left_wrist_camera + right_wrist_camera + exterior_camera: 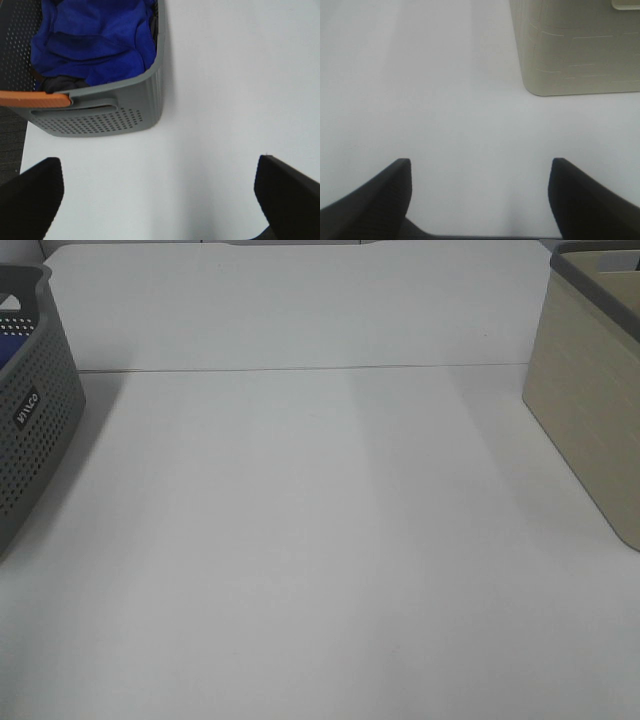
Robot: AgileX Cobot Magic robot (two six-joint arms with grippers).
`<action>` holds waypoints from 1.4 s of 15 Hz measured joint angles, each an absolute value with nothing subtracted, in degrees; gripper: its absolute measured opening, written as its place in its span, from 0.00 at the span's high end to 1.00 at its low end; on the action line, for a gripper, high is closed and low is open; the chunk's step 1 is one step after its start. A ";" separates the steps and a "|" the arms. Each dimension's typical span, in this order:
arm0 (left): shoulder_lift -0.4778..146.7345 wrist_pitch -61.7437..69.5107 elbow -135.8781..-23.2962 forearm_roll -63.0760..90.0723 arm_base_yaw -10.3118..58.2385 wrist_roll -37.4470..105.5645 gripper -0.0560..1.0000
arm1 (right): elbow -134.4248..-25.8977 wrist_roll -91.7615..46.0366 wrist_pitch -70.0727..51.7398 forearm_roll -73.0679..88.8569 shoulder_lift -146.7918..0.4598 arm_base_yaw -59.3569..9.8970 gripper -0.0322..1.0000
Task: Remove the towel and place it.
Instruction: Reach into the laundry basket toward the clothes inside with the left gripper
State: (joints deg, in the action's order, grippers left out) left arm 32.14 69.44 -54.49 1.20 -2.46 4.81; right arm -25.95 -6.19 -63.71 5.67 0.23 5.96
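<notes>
Plenty of room out here: the white table [320,540] runs bare from the grey perforated basket [30,430] at its left edge across to the beige basket [590,410], which stands well apart from the grey one at the right edge. A thin seam [300,369] crosses the tabletop from beside the grey basket towards the beige one.

The left gripper [157,162] hovers over bare table near the grey basket's short end, jaws spread wide with nothing between them. The right gripper [480,165] is well apart from the grey basket and close to the beige one, its jaws less widely open and also carrying nothing.

And the towel [95,40]? It sits inside the grey basket, royal blue, bunched and folded over itself from wall to wall. Crumpled like that, its long axis and heading cannot be told. An orange bar [35,99] lies along the basket's rim at the short end. From the high camera only a sliver of blue shows over the rim. The surface is matte white, with soft shadows beside both baskets.
</notes>
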 joint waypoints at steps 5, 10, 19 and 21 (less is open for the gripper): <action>52.60 69.61 -68.01 0.86 -2.46 19.71 0.03 | -25.95 -6.19 -63.71 5.67 0.23 5.96 0.24; 73.51 69.61 -78.84 -5.16 -2.46 39.13 0.03 | -25.95 -6.19 -63.71 5.67 0.23 5.96 0.24; 98.89 60.45 -93.22 -18.85 -3.95 67.27 0.03 | -25.95 -6.19 -63.71 5.67 0.23 5.96 0.24; 100.21 57.64 -93.28 -18.05 -6.93 70.87 0.05 | -25.95 -6.19 -63.71 5.67 0.23 5.96 0.24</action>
State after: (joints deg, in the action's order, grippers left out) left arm 100.21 57.64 -93.28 -18.05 -6.93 70.87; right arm -25.95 -6.19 -63.71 5.67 0.23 5.96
